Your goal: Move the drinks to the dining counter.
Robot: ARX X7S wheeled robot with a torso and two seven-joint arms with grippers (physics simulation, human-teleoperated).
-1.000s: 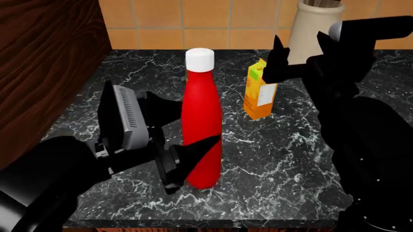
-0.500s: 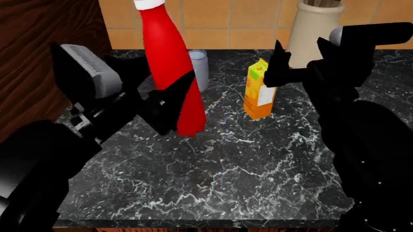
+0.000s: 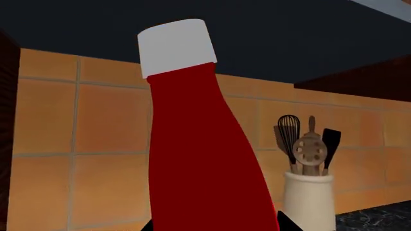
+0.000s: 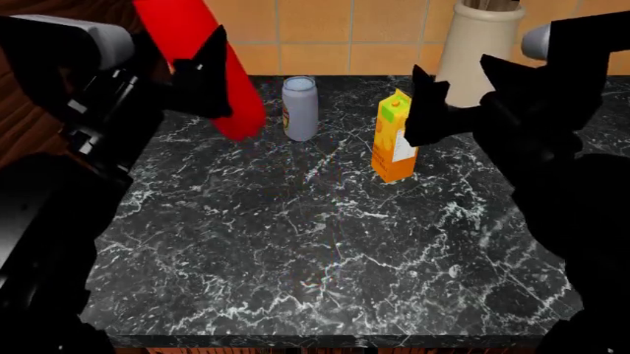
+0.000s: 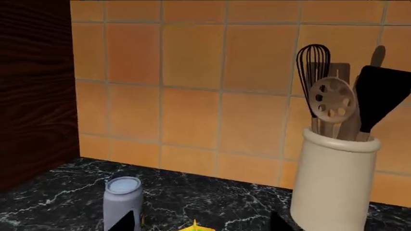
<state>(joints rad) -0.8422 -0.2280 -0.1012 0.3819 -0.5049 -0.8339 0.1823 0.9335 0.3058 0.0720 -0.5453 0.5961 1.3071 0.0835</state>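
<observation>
Three drinks in view, going left to right. Far left, the left tool (image 4: 202, 77) is pinching the red bottle (image 4: 202, 63) around its lower body, and the bottle hangs clear above the desk (image 4: 335, 243), tilted so its top leans off toward the left edge of the head view, where the cap is cut off. In the left wrist view the same bottle fills the middle of the shot, white cap (image 3: 178, 47) up top, with orange wall tiles (image 3: 96, 144) behind it and two black finger tips just peeking in at either side of the bottle's base. Next over, the silver can (image 4: 300, 108) stands upright near the back of the dark marble, close to the bottle's bottom end but not touching it; its label is too small to read properly. Then the yellow-orange carton (image 4: 394, 136) stands upright on the marble, well apart from the can. The right tool (image 4: 453, 103) hovers right at the carton's upper right side, its dark fingers spread with nothing between them, though I can't say if one is brushing the carton. Back right corner has the beige utensil crock (image 5: 334, 180) with a whisk, slotted spoon and black spatula sticking out of it.
</observation>
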